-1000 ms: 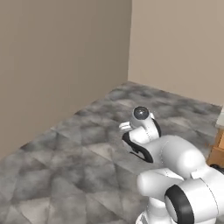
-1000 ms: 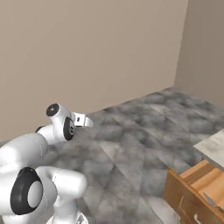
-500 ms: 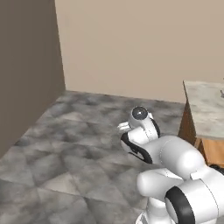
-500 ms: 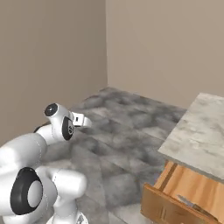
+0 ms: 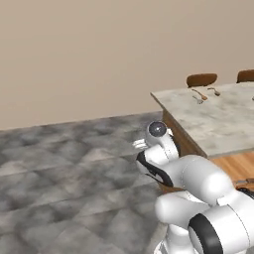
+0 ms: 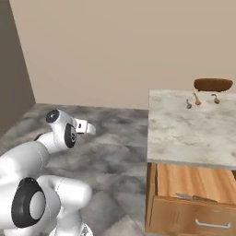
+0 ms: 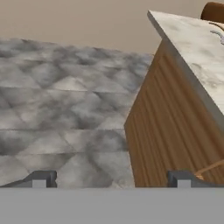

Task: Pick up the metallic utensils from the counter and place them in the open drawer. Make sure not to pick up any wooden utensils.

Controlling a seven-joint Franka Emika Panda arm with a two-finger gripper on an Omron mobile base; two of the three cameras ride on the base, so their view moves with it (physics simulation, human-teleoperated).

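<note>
The counter (image 6: 184,133) is a marbled stone island top at the right. Near its far edge lie a small grey metallic utensil (image 6: 189,105) and two brown wooden utensils (image 6: 197,99), (image 6: 215,98); the same group shows small on the counter (image 5: 218,119) in the left base view. Below the top, the drawer (image 6: 203,182) stands pulled out, with a slim grey knife-like piece (image 6: 190,197) inside by the front panel. My gripper (image 7: 111,180) is open and empty. It hangs low over the floor, left of the counter's wooden side (image 7: 175,131) and far from the utensils.
Grey stone-tiled floor (image 5: 64,173) spreads to the left. A beige wall (image 6: 115,50) runs behind. Brown chairs (image 5: 201,79), (image 6: 213,84) stand at the counter's far side. The drawer's front panel (image 6: 184,217) juts out toward me.
The whole picture has swung: the base has turned, and the counter and open drawer have come further into view at the right. The arm's pose and open jaws are unchanged.
</note>
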